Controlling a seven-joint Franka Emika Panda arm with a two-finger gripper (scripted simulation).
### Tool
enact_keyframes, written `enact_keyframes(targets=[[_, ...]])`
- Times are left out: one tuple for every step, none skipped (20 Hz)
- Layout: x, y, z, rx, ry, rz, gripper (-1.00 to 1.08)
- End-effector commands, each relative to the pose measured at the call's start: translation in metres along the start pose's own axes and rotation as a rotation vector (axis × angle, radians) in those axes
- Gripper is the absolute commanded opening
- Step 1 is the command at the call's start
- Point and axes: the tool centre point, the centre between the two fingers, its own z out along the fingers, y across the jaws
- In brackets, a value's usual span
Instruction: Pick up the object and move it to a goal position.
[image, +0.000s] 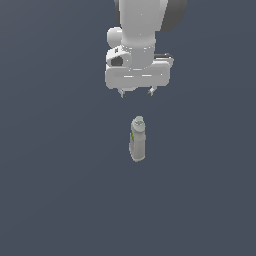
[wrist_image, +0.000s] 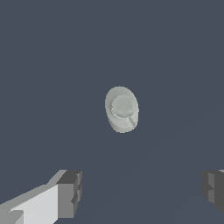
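Exterior view: the gripper (image: 136, 93) hangs above the bottle (image: 137, 140), jaws spread, holding nothing. The bottle stands upright, cap up, long axis vertical. Wrist view: the bottle (wrist_image: 122, 109) seen cap-on, clear of both fingers (wrist_image: 70, 192).

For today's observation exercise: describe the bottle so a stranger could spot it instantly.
Find the white robot arm's open claw above the dark grey floor. Just beyond it stands a small pale bottle, untouched. It is the only loose item, with a green-marked label and a narrower cap.
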Motion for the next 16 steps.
enact_keyframes(targets=[[0.0000,0.0000,0.0000,0.000,0.000,0.000,1.00],[0.0002,0.0000,-0.0001,-0.001,0.000,-0.001,1.00],[0.0007,0.0004,-0.0002,-0.002,0.000,-0.002,1.00],[0.0016,0.0009,-0.0005,-0.005,0.001,-0.005,1.00],[0.0027,0.0016,-0.0009,-0.009,0.002,-0.009,1.00],[0.0041,0.0025,-0.0015,-0.014,0.003,-0.013,1.00],[0.0056,0.0036,-0.0023,-0.020,0.004,-0.018,1.00],[0.0067,0.0046,-0.0031,-0.024,0.005,-0.022,1.00],[0.0074,0.0055,-0.0039,-0.028,0.006,-0.024,1.00],[0.0077,0.0063,-0.0047,-0.031,0.007,-0.025,1.00],[0.0077,0.0068,-0.0053,-0.033,0.008,-0.024,1.00],[0.0074,0.0069,-0.0057,-0.034,0.008,-0.023,1.00],[0.0072,0.0068,-0.0058,-0.033,0.008,-0.023,1.00],[0.0073,0.0067,-0.0055,-0.033,0.008,-0.023,1.00],[0.0077,0.0064,-0.0049,-0.032,0.007,-0.025,1.00],[0.0085,0.0061,-0.0042,-0.032,0.007,-0.027,1.00]])
